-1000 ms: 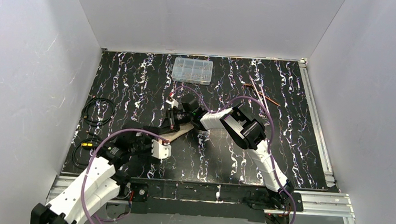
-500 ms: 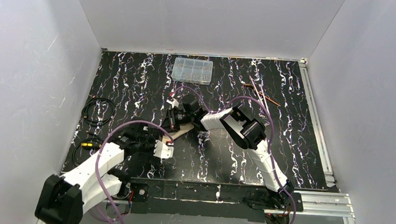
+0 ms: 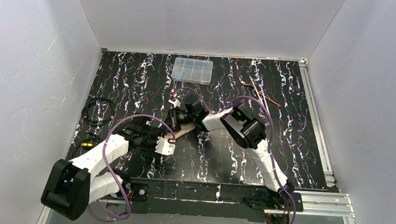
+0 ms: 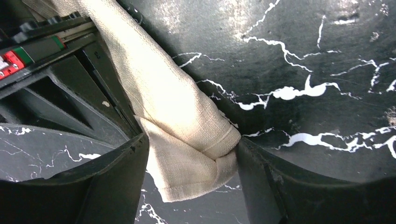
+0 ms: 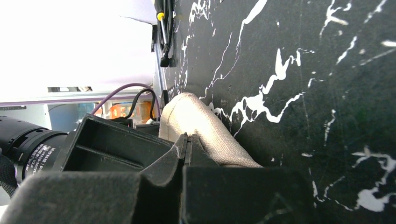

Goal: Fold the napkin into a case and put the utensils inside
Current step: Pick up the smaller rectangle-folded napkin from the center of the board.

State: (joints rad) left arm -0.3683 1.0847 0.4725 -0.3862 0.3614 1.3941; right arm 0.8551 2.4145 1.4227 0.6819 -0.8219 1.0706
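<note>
The napkin [image 3: 183, 131] is a small bunched beige strip on the black marbled table, between my two grippers. My left gripper [image 3: 167, 139] is at its near-left end. In the left wrist view the folded cloth end [image 4: 177, 107] fills the gap between the fingers and touches both, so the left gripper [image 4: 191, 149] is shut on it. My right gripper [image 3: 177, 122] is at the far end. Its jaws [image 5: 188, 140] are pressed together on the edge of the raised cloth hump [image 5: 205, 126]. The copper utensils [image 3: 261, 95] lie at the far right, away from both grippers.
A clear plastic compartment box [image 3: 192, 70] stands at the back centre. Black cable coils [image 3: 98, 110] and another coil with a yellow plug [image 3: 84, 147] lie at the left edge. Aluminium rails [image 3: 318, 125] run along the right and near edges.
The left arm's elbow swung forward and slightly to the right and its gripper moved slightly forward onto the napkin's near end. The right gripper and the napkin stayed almost still.
</note>
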